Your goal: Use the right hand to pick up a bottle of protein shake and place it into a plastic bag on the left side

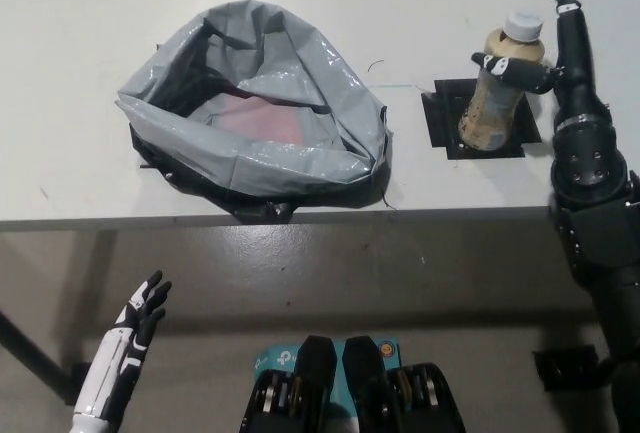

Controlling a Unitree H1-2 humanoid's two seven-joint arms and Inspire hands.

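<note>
bottle [498,93] stands on the table [80,13], not lifted; right hand [548,53] spread beside it, one finger touching. grasp, carry to bag [250,103] remain; left hand [135,328] idles low, spread.

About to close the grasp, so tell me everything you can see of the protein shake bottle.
The protein shake bottle is tan with a white cap, looks plastic, and stands upright on a black square patch at the table's right. The right hand is beside it, one of its fingers lying across the bottle's upper body, the others raised and not closed on it.
</note>
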